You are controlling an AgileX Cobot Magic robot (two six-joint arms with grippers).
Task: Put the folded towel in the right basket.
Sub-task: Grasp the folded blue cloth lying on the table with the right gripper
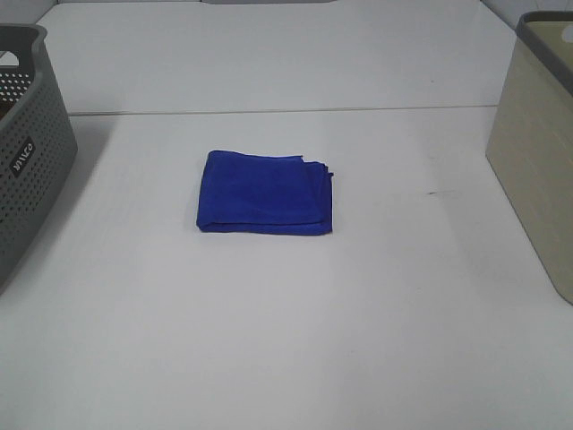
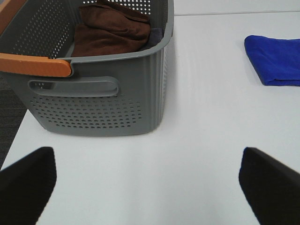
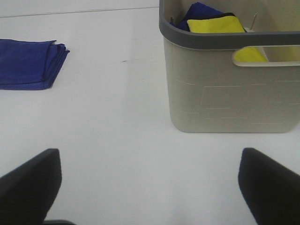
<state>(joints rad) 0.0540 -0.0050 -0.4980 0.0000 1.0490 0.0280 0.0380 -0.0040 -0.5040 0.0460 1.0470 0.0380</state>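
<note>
While the folded towel (image 1: 265, 193) is lying flat near the middle of the white counter (image 1: 269, 358), the high view is showing a grey basket (image 1: 27, 152) at the left edge and the right basket (image 1: 537, 170), beige, at the right edge, both well apart from the towel. In the left wrist view, the left fingers (image 2: 26, 185) are standing spread wide, holding nothing, with bare counter between them; the grey basket is sitting ahead, carrying a brown cloth (image 2: 110, 30) inside and an orange grip (image 2: 35, 64) on its rim; the towel is lying apart from that basket. In the right wrist view, the right fingers (image 3: 272, 183) are likewise standing spread and empty; the right basket is sitting ahead of them (a yellow cloth (image 3: 215, 23) and a blue cloth (image 3: 199, 9) are lying inside it); the towel is resting on the counter outside that basket, well clear of its wall.
</note>
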